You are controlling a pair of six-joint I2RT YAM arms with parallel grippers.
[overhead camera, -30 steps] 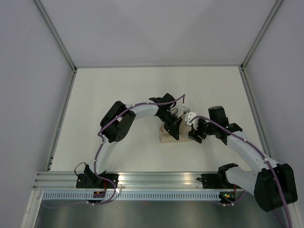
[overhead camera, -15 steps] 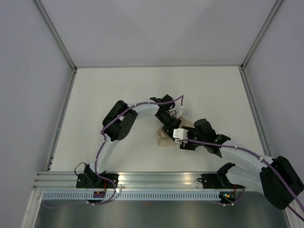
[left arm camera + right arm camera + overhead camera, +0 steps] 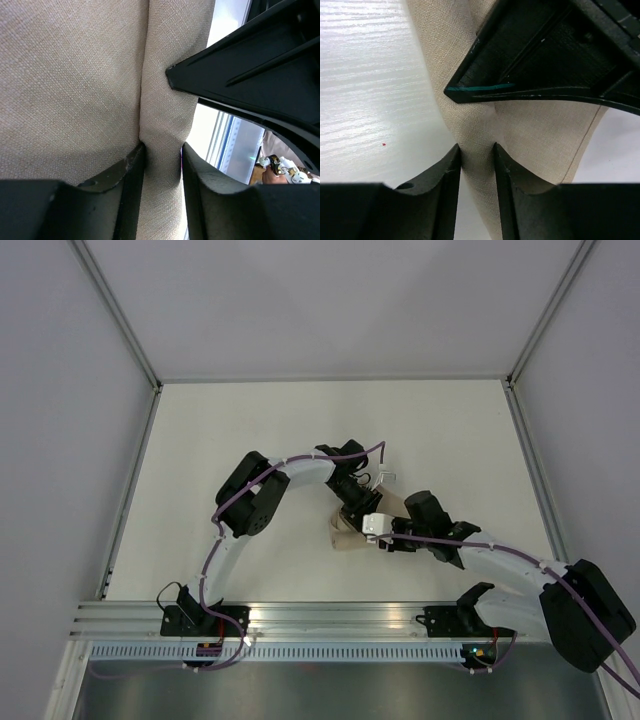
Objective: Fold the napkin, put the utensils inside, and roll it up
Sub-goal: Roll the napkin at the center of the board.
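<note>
From above, my arms cover most of the napkin (image 3: 343, 538) at frame centre. My left gripper (image 3: 162, 150) and right gripper (image 3: 476, 150) each pinch a fold of it. White table (image 3: 370, 75) shows left of its edge in the right wrist view.

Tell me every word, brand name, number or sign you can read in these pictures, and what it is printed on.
None: no view shows readable text.
The napkin is plain, with no print.
The left hand and right hand show bare black fingers with no lettering.
The red speck on the table is a dot, not a character.
The background clutter is too blurred to read.
</note>
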